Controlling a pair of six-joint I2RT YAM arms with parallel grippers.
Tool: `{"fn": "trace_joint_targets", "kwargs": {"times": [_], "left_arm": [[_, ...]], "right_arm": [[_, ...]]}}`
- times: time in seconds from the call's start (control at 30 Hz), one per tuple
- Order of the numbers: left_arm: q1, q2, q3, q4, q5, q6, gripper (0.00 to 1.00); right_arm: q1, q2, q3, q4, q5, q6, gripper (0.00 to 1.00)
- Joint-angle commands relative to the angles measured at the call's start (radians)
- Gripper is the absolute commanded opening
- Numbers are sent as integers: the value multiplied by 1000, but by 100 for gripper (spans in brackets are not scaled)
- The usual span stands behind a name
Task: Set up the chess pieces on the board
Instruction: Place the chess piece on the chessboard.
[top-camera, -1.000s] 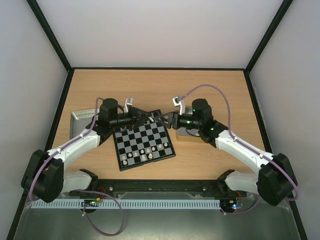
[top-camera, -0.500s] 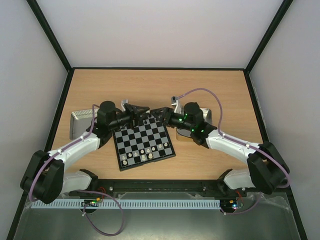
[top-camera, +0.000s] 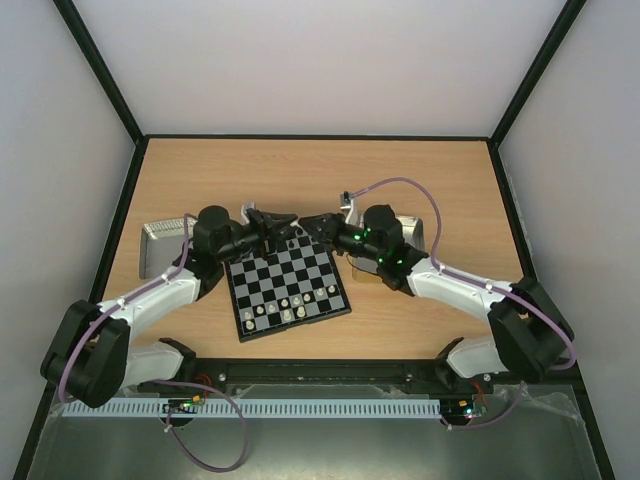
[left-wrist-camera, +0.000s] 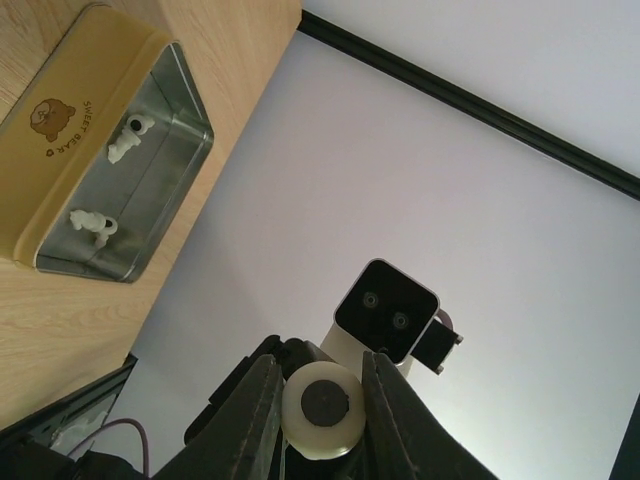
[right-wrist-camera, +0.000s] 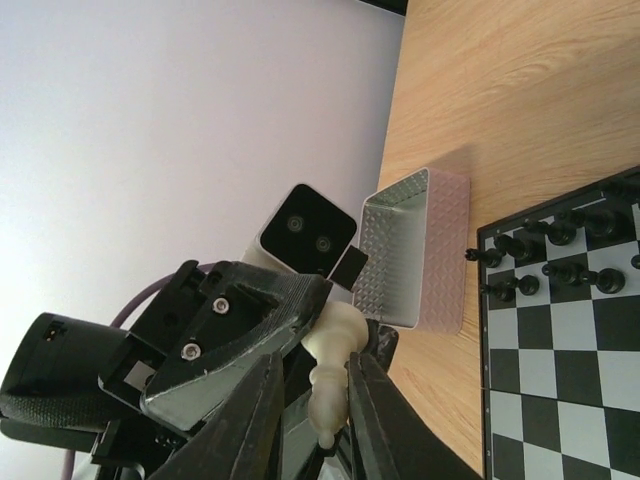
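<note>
Left wrist: left fingers (left-wrist-camera: 258, 412) clamp white piece (left-wrist-camera: 321, 410); right wrist: right fingers (right-wrist-camera: 262, 412) flank it, grip unclear.

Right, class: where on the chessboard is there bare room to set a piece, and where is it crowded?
Free: the middle rows of the black-and-silver checkered chessboard, between near cream pieces and far black pieces. Crowded: the far edge, where the left gripper, holding a cream piece, meets the right gripper.
</note>
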Motion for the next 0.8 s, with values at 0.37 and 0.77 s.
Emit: {"fn": "trace_joint_targets", "kwargs": {"times": [0.37,0.77], "left_arm": [[9,-35,-9,-78,-6,109,37],[157,-301,-3,-754,-385,849,66]], "right_arm": [[8,3,135,-271,39,-68,2],[10,88,384,-1208,149,-516,2]]}}
